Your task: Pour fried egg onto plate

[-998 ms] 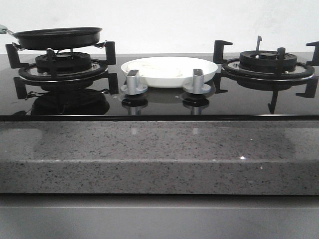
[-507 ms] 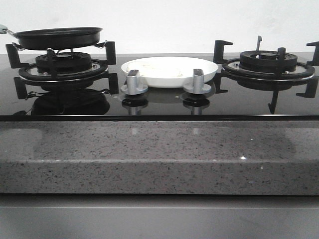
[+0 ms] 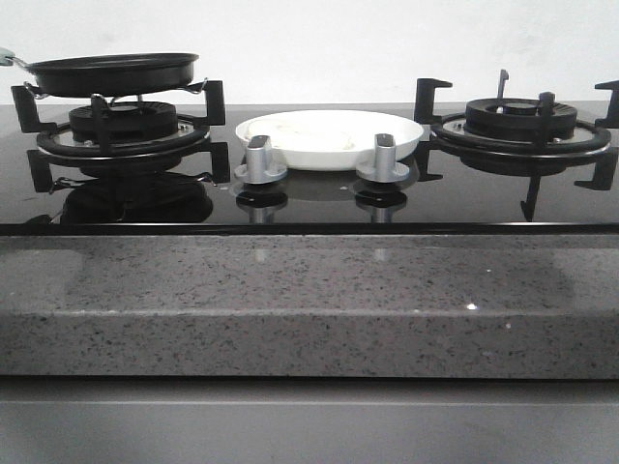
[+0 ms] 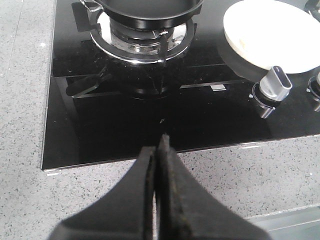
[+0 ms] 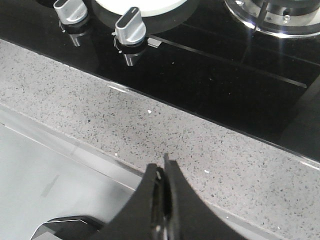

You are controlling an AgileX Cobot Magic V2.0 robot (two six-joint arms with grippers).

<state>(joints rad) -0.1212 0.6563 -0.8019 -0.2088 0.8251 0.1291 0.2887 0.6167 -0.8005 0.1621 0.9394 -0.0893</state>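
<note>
You see a glossy white plate [image 3: 329,138] on the black glass hob, between two burners; a pale, flat fried egg [image 3: 308,127] lies in it. A round black pan [image 3: 111,72] sits on the left burner. Both grippers — left [image 4: 160,145], right [image 5: 164,167] — are clenched empty over speckled grey stone.

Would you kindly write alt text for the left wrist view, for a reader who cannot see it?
The left gripper, fingers pressed together and holding nothing, hangs over the speckled grey counter at the edge of a glossy black cooktop. Beyond it, a black frying pan sits on a burner, and a white plate holding the pale fried egg lies beside a silver knob.
</note>
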